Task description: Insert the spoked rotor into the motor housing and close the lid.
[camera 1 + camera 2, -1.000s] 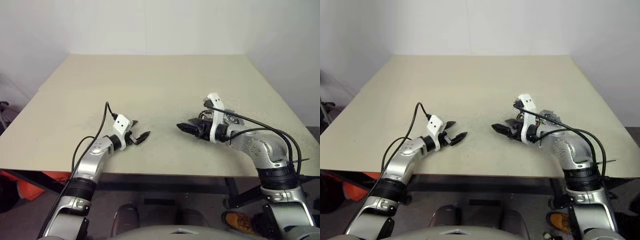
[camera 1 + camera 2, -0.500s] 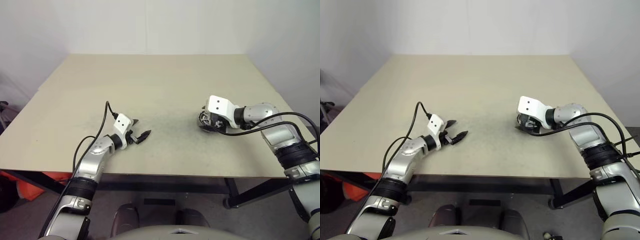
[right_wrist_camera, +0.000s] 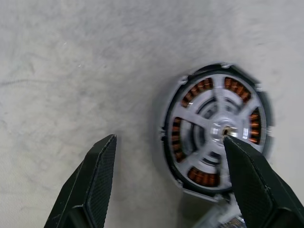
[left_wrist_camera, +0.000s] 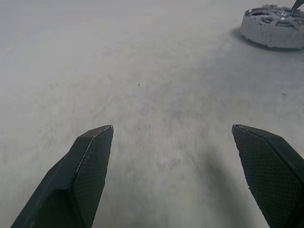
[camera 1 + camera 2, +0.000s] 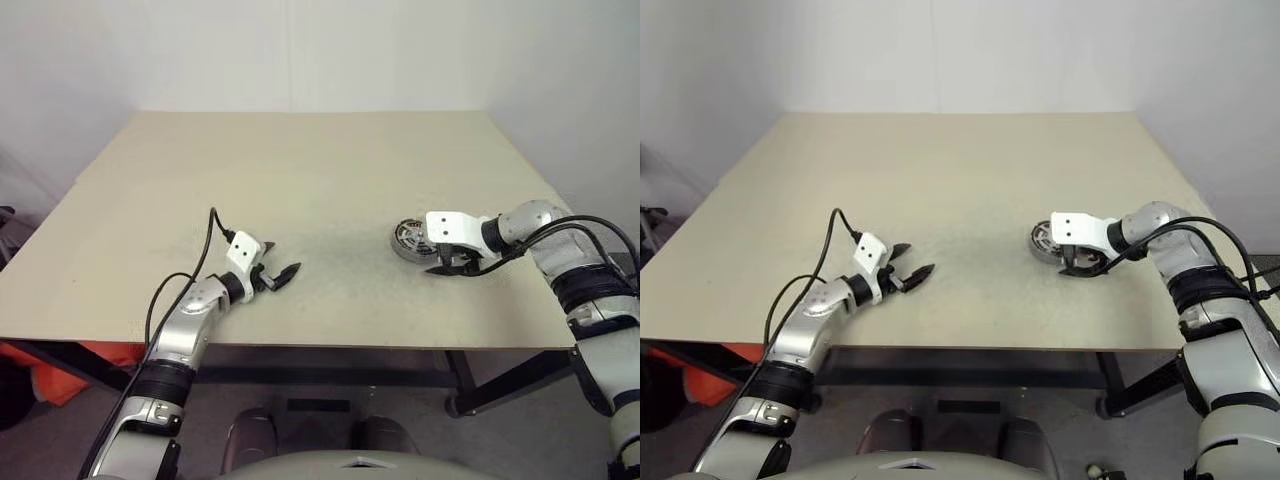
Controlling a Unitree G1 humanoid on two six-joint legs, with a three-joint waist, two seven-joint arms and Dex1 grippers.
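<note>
The motor housing [image 5: 408, 240] lies on the table's right half, a dark round shell with copper windings [image 3: 199, 87]. A silver spoked rotor [image 3: 194, 121] sits inside it over the windings. My right gripper [image 5: 450, 266] hangs open just above its near right side, pointing steeply down, with one fingertip [image 3: 229, 141] near the hub. I cannot make out the lid; a pale grey edge [image 3: 216, 219] shows beside the housing. My left gripper [image 5: 284, 273] stands open and empty low over the table's left half, facing the housing [image 4: 273, 26].
The beige table [image 5: 300, 170] stretches bare behind and between the arms. Its front edge [image 5: 300, 345] runs just below both grippers. White walls close the scene behind and to the right.
My right arm swung out to the right and its wrist rolled over. Its gripper, which pointed left across the table, now points down at the housing. The left arm kept still.
</note>
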